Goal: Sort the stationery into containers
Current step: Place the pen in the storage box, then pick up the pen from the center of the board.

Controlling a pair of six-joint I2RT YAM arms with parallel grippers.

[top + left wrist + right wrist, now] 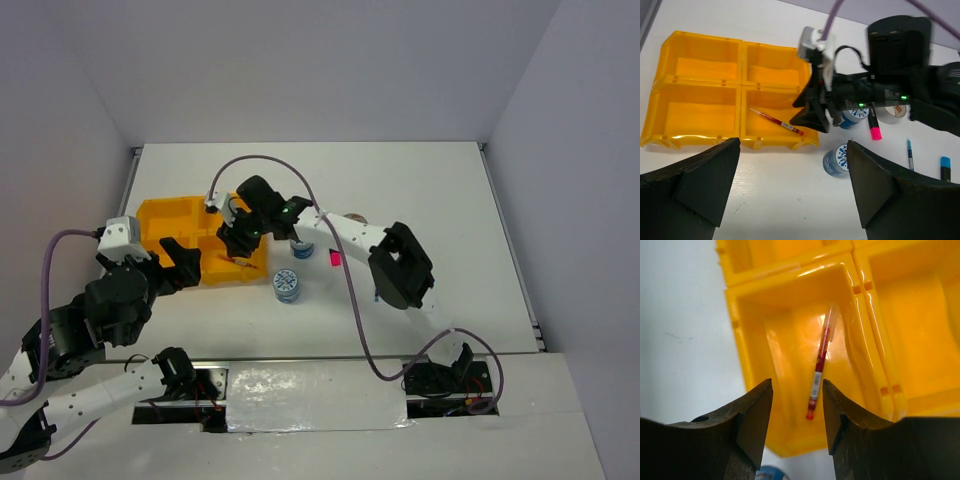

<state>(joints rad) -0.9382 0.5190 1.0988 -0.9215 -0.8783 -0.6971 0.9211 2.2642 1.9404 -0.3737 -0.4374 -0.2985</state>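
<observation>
The right fingers (757, 405) hung parted and empty over the near-right compartment of the yellow tray (740, 86). The red pen (820, 367) lay aslant on that compartment's floor, touching neither fingertip. The left fingers (710, 170) stood wide apart just off the tray's near edge, gripping nothing.

To the right of the tray, unsorted, were:
- a blue-white lidded tub (837, 159) beside the near-right corner
- a second tub (854, 117) farther back, partly under the right arm
- the pink highlighter (873, 131)
- the grey tape ring (895, 114)
- the blue pen (910, 155)
- a blue-capped marker (945, 167)

The likeliest mishap looked to be a clipped wall. The right fingertips appeared to sit above the compartment's sides, but a crooked descent could catch the rim and drag the light tray or flick the pen out. The right forearm passed close over the second tub, and a careless swing toward the loose items could knock it (a tub tipped onto its side would travel far on so smooth a top). Both arms crowded the same corner, so a collision was possible. The looping cable (255, 158) could also snag.

The counter (430, 180) was white, smooth and matte. Pale walls (300, 70) enclosed it on the left, far and right sides. A shiny, foil-like strip (310, 395) ran between the arm bases at the near edge.
</observation>
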